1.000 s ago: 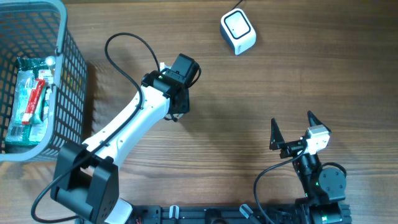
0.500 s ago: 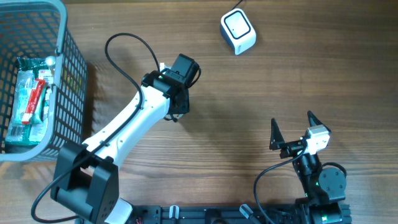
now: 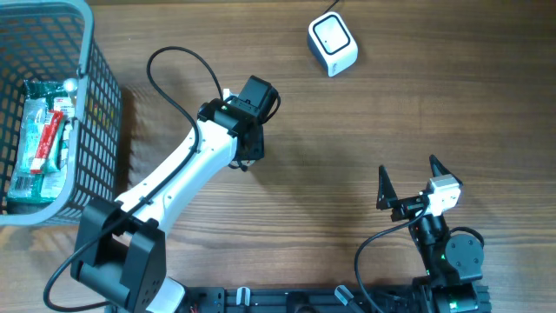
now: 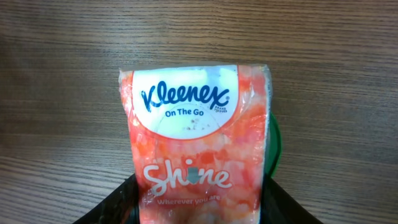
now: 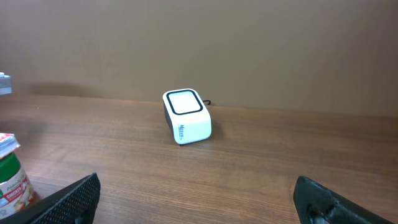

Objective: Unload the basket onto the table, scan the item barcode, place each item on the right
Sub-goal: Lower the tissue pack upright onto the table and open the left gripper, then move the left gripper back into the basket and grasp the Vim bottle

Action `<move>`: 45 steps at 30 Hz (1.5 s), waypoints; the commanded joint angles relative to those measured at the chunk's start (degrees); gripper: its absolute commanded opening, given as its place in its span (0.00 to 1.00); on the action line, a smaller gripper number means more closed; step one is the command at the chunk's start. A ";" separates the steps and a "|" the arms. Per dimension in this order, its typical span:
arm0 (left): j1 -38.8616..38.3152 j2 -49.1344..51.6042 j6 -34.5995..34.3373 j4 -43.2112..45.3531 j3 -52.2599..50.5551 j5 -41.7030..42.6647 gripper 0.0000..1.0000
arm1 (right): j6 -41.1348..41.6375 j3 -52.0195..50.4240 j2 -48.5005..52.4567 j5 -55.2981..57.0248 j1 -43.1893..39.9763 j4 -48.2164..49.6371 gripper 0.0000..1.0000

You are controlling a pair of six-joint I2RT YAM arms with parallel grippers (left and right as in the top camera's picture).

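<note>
In the left wrist view an orange and white Kleenex tissue pack (image 4: pixel 199 143) lies flat between the two black fingers (image 4: pixel 115 202) of my left gripper (image 4: pixel 202 202), which is shut on its lower end. A green object (image 4: pixel 275 142) shows behind its right edge. From overhead the left gripper (image 3: pixel 249 148) points down near the table's middle and hides the pack. The white barcode scanner (image 3: pixel 333 43) sits at the far side, also in the right wrist view as the scanner (image 5: pixel 186 116). My right gripper (image 3: pixel 407 167) stands open and empty at the near right.
A grey wire basket (image 3: pixel 95 96) at the far left holds several packaged goods (image 3: pixel 42 139). The scanner's cable (image 3: pixel 330 7) runs off the far edge. The left arm's black cable (image 3: pixel 178 56) loops over the table beside the basket.
</note>
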 commanded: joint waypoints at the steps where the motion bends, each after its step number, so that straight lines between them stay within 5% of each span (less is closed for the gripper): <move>1: 0.22 -0.72 0.94 -0.04 -0.46 0.68 0.47 | -0.63 -0.04 -0.35 0.55 -0.28 0.11 1.00; 4: 0.22 -0.90 0.94 -0.02 -0.46 0.68 0.50 | -0.63 -0.04 -0.35 0.55 -0.28 0.11 1.00; 8: 0.22 -0.98 1.14 0.17 -0.39 0.68 0.80 | -0.68 -0.04 -0.35 0.55 -0.28 0.11 1.00; 11: 0.24 -1.79 2.93 -0.57 2.32 0.66 0.88 | -0.66 -0.04 -0.35 0.55 -0.28 0.11 1.00; 18: 5.64 -9.11 3.93 -9.51 15.34 0.66 0.89 | -0.68 -0.04 -0.35 0.55 -0.28 0.11 1.00; 20: 9.46 -13.38 4.07 -11.50 15.96 0.63 0.68 | -0.66 -0.04 -0.35 0.55 -0.28 0.11 1.00; 22: 14.19 -17.51 4.15 -13.57 15.93 0.42 0.31 | -0.68 -0.04 -0.35 0.55 -0.28 0.11 1.00; 24: 18.58 -20.31 4.17 -15.04 15.93 -0.35 0.16 | -0.66 -0.04 -0.35 0.55 -0.28 0.11 1.00; 33: 34.58 -22.82 5.88 -16.96 15.50 -4.35 0.07 | -0.66 -0.04 -0.35 0.57 -0.28 0.11 1.00; 45: 36.61 -20.57 5.81 -17.20 15.13 -6.91 0.08 | -0.63 -0.04 -0.35 0.55 -0.28 0.11 1.00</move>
